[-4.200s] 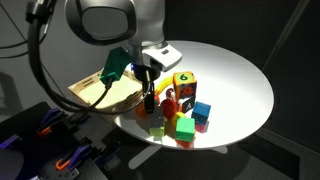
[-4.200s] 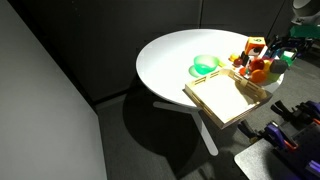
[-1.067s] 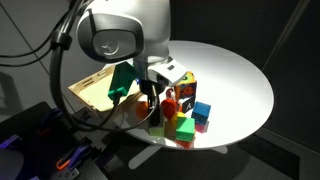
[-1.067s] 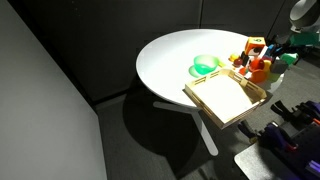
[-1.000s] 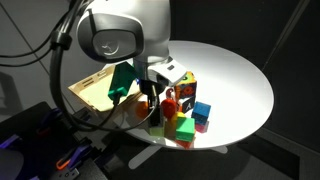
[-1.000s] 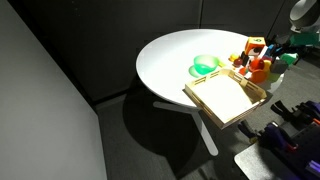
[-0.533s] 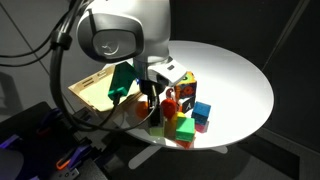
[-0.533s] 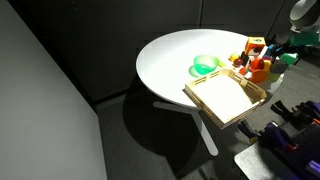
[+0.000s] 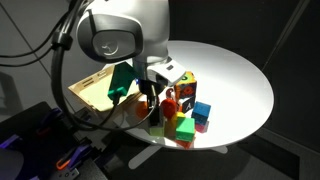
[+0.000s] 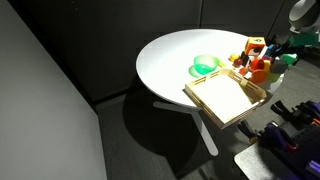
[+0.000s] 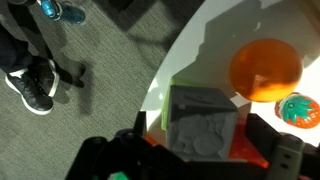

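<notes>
Pincer spread wide, straddling the grey block near the desk's 7 o'clock edge; nothing pinched. Orange ball sits at the block's 1 o'clock. Judged step: grasp alignment. Next move calls for closing squarely, clear of neighbours.

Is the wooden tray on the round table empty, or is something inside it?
Empty: in an exterior view the wooden tray shows only its bare floor; the green bowl sits outside it.
</notes>
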Robot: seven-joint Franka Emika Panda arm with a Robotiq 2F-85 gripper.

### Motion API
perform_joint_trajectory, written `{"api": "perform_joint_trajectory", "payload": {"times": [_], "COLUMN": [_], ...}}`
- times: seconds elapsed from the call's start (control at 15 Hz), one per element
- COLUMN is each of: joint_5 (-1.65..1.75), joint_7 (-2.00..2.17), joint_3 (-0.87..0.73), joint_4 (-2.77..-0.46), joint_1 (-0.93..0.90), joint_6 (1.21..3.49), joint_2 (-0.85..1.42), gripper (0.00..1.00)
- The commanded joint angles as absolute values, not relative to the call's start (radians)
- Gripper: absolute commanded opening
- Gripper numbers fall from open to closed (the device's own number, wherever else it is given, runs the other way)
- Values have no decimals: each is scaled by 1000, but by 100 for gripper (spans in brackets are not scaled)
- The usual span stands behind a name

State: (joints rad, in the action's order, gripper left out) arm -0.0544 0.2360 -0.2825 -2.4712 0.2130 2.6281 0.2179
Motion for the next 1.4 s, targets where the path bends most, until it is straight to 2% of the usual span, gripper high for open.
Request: {"api": "perform_joint_trajectory", "payload": {"times": [0.0,0.27,0.33,0.4,0.6,0.73,1.33], "joint_5": [-97,-120,-129,-133,-145,-152,-146], "joint_7": [172,146,139,136,119,107,100], "joint_3": [-257,-247,-244,-243,-241,-240,-245], "joint_4": [-2469,-2464,-2464,-2464,-2465,-2465,-2460], "joint_1": [230,232,234,234,236,236,235], "joint_6": [2606,2600,2602,2602,2599,2598,2590], "joint_2": [207,212,211,210,207,205,192], "gripper": [100,100,75,73,47,34,33]}}
